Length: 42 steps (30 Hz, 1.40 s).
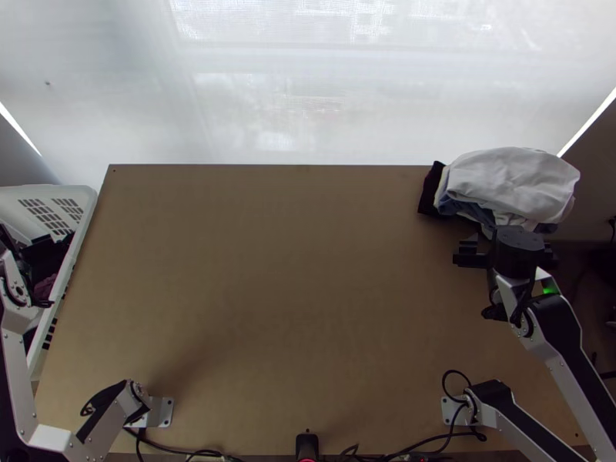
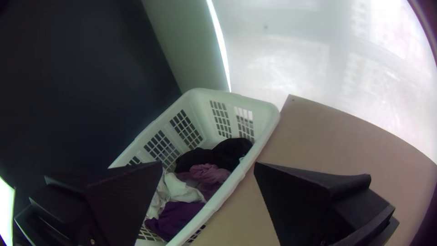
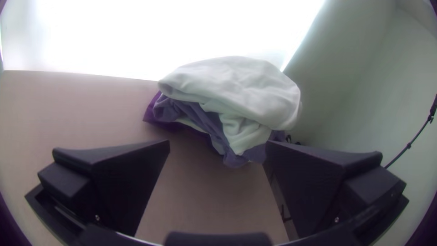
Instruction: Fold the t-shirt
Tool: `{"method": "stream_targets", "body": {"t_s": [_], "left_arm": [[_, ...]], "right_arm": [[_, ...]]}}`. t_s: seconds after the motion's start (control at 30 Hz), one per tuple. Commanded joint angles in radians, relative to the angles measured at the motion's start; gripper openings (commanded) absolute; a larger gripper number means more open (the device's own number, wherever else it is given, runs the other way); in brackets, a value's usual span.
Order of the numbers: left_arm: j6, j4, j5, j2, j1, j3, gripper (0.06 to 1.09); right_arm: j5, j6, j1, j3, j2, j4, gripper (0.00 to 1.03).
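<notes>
So the biggest thing here is the wooden table (image 1: 292,269), and its middle is bare board. Next is a white plastic laundry basket (image 2: 268,132) just beside the table's left edge, with black, purple, mauve and white clothes (image 2: 182,218) bunched up inside. Then there's a pile of clothes (image 3: 214,118) on the far right corner: a loosely bunched white cloth (image 1: 508,181) on top, bluish-grey and dark stuff sticking out underneath. Honestly can't tell which piece is the t-shirt, in the pile or the basket. As for the smaller bits, the right gripper (image 1: 508,242) is just on the near side of the pile, fingers wide apart, nothing in its grip. Same deal with the left gripper (image 1: 11,245) over by the basket: spread wide, holding nothing.
</notes>
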Motion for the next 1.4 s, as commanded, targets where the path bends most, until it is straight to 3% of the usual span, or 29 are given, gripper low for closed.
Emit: {"method": "stream_targets", "body": {"t_s": [0.0,0.17,0.37,0.63,1.1,1.2,1.37], "left_arm": [[0.057,0.038,0.0,0.25,0.161,0.102,1.04],[0.003,0.062,0.101,0.46,0.273,0.179,1.04],[-0.012,0.197,0.1,0.712,0.351,0.216,1.04],[-0.1,0.186,0.092,1.001,0.428,0.383,1.03],[-0.112,0.263,0.063,1.322,0.443,0.431,1.03],[-0.129,0.283,0.063,1.339,0.432,0.435,0.97],[-0.14,0.289,0.063,1.371,0.439,0.464,0.76]], "right_arm": [[-0.022,0.017,-0.028,0.014,0.069,0.019,0.98],[-0.09,0.003,-0.052,0.077,0.112,-0.04,0.98],[-0.098,-0.017,0.0,0.134,0.112,-0.099,0.98],[-0.098,-0.074,0.003,0.128,0.13,-0.109,0.98],[-0.099,-0.097,0.011,0.083,0.124,-0.193,0.98],[-0.099,-0.097,0.029,0.06,0.12,-0.208,0.98],[-0.099,-0.099,0.034,0.047,0.124,-0.208,0.98]]}}
